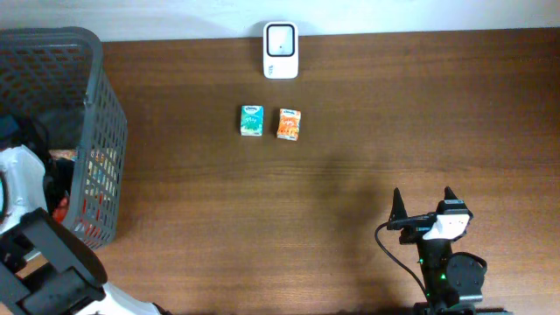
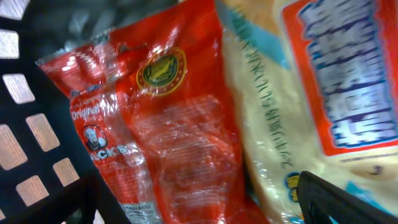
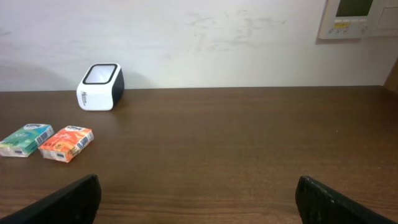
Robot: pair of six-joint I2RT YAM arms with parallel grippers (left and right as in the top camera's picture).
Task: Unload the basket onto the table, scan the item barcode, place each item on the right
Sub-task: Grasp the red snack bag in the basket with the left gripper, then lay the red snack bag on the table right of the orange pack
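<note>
Left pincer [image 2: 199,186] wide over red packet [image 2: 180,118]

A dark brown wood-grain counter [image 1: 367,131] fills almost the whole overhead frame, with a soft sheen near the middle. Along the top edge the wall [image 1: 175,17] shows as a narrow pale strip. In the right wrist view the wall is off-white, faintly scuffed at upper centre, and evenly lit. A beige control panel [image 3: 356,17] with a small display hangs at the upper right.
</note>
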